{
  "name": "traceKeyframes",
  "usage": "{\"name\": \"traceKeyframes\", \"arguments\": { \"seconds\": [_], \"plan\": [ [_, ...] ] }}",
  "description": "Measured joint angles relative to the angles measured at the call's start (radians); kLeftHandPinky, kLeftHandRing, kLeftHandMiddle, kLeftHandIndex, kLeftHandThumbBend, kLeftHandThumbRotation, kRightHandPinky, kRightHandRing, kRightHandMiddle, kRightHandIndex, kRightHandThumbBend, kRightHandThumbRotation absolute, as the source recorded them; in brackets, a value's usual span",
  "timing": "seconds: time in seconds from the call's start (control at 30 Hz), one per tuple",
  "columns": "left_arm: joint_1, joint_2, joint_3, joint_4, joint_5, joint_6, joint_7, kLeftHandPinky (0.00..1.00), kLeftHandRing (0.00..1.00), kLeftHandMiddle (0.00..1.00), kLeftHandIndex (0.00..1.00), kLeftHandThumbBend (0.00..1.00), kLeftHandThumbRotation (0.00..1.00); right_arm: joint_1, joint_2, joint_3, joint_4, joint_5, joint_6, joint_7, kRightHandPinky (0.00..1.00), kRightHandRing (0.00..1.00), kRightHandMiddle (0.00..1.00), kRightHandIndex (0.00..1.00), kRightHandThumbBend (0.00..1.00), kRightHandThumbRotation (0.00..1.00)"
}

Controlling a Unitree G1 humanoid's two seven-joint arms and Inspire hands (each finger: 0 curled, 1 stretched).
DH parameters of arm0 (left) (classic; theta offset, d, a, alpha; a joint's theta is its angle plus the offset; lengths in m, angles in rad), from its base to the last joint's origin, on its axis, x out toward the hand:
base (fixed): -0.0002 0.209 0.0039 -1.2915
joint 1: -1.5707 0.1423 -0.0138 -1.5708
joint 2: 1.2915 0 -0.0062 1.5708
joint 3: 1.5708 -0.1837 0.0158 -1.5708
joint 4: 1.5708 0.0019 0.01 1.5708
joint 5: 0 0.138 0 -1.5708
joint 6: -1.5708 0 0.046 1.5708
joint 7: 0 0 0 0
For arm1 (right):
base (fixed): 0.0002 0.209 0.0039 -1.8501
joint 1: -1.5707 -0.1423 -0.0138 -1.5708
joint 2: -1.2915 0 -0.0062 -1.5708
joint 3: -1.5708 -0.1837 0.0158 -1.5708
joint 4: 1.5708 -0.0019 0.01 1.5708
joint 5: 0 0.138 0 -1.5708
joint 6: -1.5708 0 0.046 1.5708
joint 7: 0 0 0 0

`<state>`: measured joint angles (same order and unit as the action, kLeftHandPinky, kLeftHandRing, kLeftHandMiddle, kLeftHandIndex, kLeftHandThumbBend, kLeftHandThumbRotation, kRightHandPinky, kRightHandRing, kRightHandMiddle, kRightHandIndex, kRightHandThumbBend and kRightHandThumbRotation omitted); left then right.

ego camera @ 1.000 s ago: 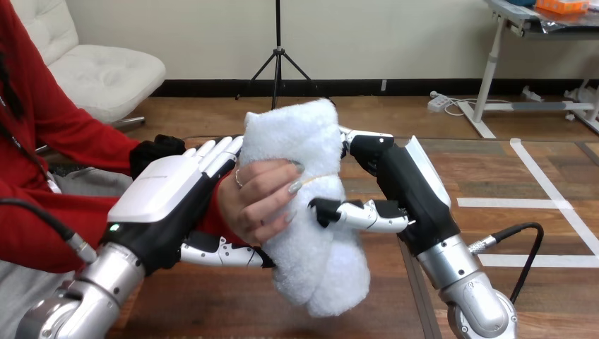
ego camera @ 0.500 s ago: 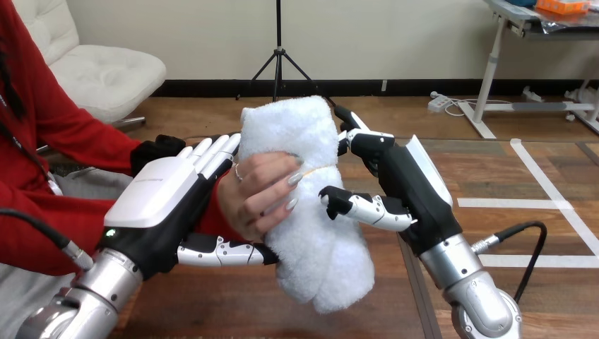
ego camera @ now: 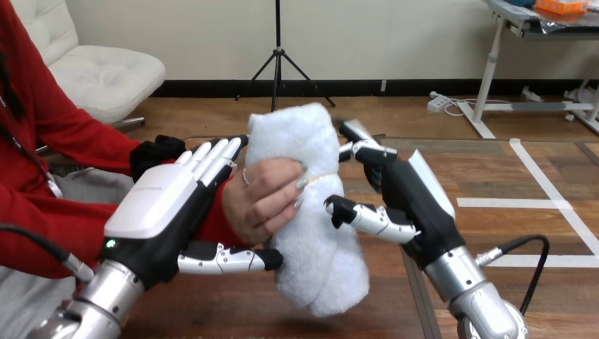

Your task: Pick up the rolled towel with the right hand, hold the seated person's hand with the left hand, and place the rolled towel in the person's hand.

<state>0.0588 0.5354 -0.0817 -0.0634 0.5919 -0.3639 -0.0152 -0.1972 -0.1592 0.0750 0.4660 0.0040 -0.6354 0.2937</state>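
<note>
Wooden table (ego camera: 212, 311), white rolled towel (ego camera: 311, 233) in person's hand (ego camera: 265, 198)

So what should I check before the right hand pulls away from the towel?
1. Person's hand curled round the rolled towel: ok, its fingers wrap the middle of the roll.
2. Left hand backing the person's hand: ok, with straight fingers along its back and the thumb beneath, not curled round it.
3. Right hand uncurled: not yet, a finger is still bent in at the towel's upper right.
4. Right thumb off the towel: cannot tell, its tip sits at the roll's right edge.
5. Towel off the table: ok, its lower end hangs above the wood.
</note>
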Motion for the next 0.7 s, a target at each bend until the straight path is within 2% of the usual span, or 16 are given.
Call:
{"name": "traceKeyframes", "arguments": {
  "seconds": [0.27,0.47,0.7],
  "plan": [
    [0.021,-0.015,-0.004,0.033,0.008,-0.04,0.063,1.0,1.0,1.0,1.0,1.0,0.77,0.021,-0.001,0.0,-0.011,0.004,0.03,0.023,1.0,1.0,1.0,1.0,1.0,0.6],
    [0.035,-0.035,-0.009,0.047,0.011,-0.055,0.105,1.0,1.0,1.0,1.0,1.0,0.77,0.036,-0.001,0.0,-0.013,0.007,0.03,0.033,1.0,1.0,1.0,1.0,1.0,0.61],
    [0.051,-0.056,-0.023,0.078,0.024,-0.102,0.183,1.0,1.0,1.0,1.0,1.0,0.76,0.057,0.0,0.0,-0.014,0.007,0.031,0.036,1.0,1.0,0.99,1.0,1.0,0.6]
  ]
}}
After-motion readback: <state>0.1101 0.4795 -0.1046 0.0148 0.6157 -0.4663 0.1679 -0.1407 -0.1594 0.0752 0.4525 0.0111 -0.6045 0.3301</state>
